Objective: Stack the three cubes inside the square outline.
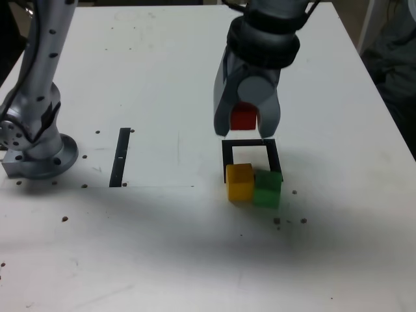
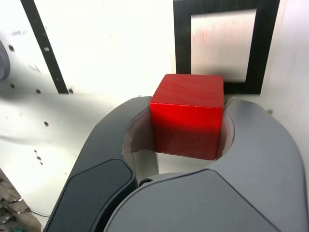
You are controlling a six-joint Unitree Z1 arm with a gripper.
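Gripper [image 1: 246, 125] is clamped on the red cube [image 1: 244, 117], jaws pinching it on two opposite faces. Wrist view confirms: cube [image 2: 187, 115] sits square between the jaws, top face clear, no visible tilt. It's held off the table [image 1: 162, 78], above the near left part of the square outline [image 1: 227, 153] as the exterior view shows it.

Outline's white centre is empty. Yellow cube [image 1: 239, 181] sits on the near edge of the frame, overlapping the black line, not properly inside. Green cube [image 1: 267, 188] is touching yellow on the exterior view's right, at the frame's near right corner, mostly outside. A separate black strip [image 1: 121, 156] lies well to the exterior view's left; ignore it.

My read: step in hand = place red as the base inside the outline. Tips:
- Bring it toward the exterior view's right a bit, centre over the white patch, not over the black border.
- Keep cube edges parallel w/ the frame; it'll carry two more, so a skewed base hurts later.
- Lower straight down, no sideways drift near the bottom. Yellow + green sit close to the near edge, jaws could clip them.
- Release only once the cube is flat on the table, then lift straight up so the jaws don't drag it.

Risk imo: the jaws are wide vs the frame, so clearance to yellow looks tight.
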